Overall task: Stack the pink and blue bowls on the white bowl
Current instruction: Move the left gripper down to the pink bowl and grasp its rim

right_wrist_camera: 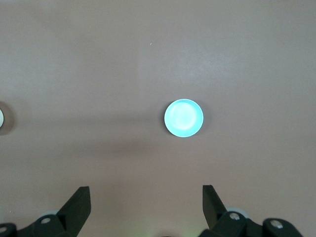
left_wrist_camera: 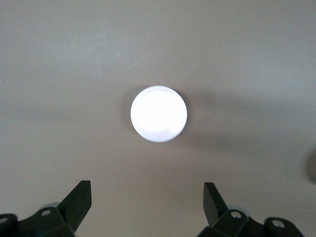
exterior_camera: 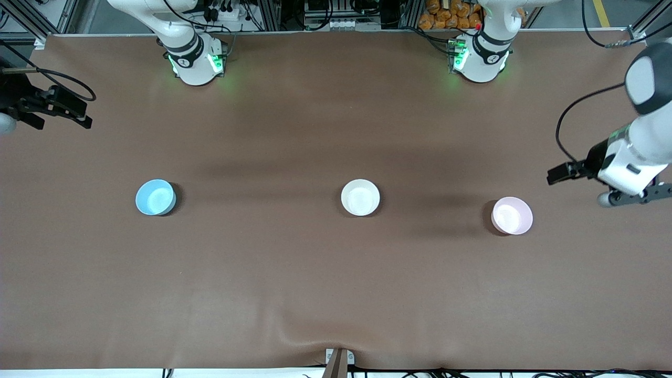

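Three small bowls stand upright and apart in a row across the middle of the table. The blue bowl (exterior_camera: 155,197) is toward the right arm's end, the white bowl (exterior_camera: 360,197) in the middle, and the pink bowl (exterior_camera: 512,215) toward the left arm's end. My left gripper (exterior_camera: 638,195) hangs high, open and empty, at that end beside the pink bowl, which glares bright in the left wrist view (left_wrist_camera: 159,114) ahead of the gripper (left_wrist_camera: 147,190). My right gripper (exterior_camera: 10,118) is high at the other end, open and empty (right_wrist_camera: 146,193), with the blue bowl (right_wrist_camera: 183,118) ahead.
The brown table cover (exterior_camera: 336,283) has a small wrinkle at its edge nearest the front camera. The white bowl's rim (right_wrist_camera: 1,120) shows at the edge of the right wrist view. Both arm bases stand along the table's edge farthest from the front camera.
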